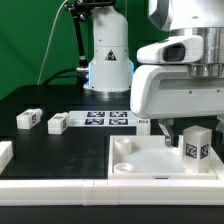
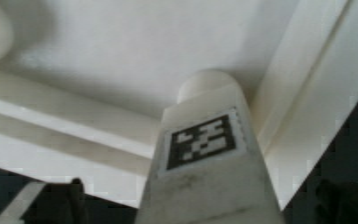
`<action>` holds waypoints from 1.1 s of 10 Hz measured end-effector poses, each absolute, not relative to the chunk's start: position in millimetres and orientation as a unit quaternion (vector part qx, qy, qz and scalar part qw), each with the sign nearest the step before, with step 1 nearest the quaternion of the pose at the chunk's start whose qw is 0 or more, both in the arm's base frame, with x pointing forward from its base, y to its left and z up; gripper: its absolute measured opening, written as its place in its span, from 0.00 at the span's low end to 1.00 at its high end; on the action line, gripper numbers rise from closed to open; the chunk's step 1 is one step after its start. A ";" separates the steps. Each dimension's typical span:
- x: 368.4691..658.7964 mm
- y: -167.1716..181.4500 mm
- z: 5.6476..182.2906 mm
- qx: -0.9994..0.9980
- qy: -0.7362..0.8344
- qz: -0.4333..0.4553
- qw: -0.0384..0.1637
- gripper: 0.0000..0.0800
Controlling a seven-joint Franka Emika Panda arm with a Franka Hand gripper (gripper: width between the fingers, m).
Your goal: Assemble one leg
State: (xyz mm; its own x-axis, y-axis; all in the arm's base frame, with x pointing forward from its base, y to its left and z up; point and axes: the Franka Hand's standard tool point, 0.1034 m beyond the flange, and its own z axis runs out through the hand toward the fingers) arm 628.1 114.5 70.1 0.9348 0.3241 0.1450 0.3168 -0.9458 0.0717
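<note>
One gripper [image 1: 196, 128] pinches the leg [image 1: 196, 142] and holds it upright over the white tabletop [image 1: 150, 160]. Two more legs [image 1: 28, 119] [image 1: 57, 123] lie on the black worktop [image 1: 60, 145], beside the marker board [image 1: 107, 119].

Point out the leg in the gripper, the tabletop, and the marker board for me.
leg [image 1: 196, 143], exterior view, on its tagged face.
tabletop [image 1: 140, 166], exterior view, on the bare floor of the tray near its left rim.
marker board [image 1: 107, 119], exterior view, on its middle between the tags.
</note>
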 end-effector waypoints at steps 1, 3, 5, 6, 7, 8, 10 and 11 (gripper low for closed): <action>628.0 114.5 70.1 0.985 0.152 0.078 0.022 0.67; 627.9 114.2 69.9 0.987 0.140 0.078 0.022 0.50; 627.3 115.2 69.2 0.996 0.044 0.079 0.011 0.36; 627.3 115.3 69.0 0.997 0.000 0.079 0.006 0.36; 627.0 116.4 69.0 0.995 -0.055 0.079 0.001 0.36; 626.6 117.8 68.9 0.991 -0.111 0.078 -0.004 0.36; 626.1 116.4 68.4 0.976 -0.202 0.077 -0.010 0.36; 625.5 112.1 68.0 0.966 -0.247 0.076 -0.010 0.36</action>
State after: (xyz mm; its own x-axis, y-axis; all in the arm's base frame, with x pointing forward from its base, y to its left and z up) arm 625.5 112.1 68.0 0.8665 -0.4785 0.1419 -0.4756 -0.8779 -0.0561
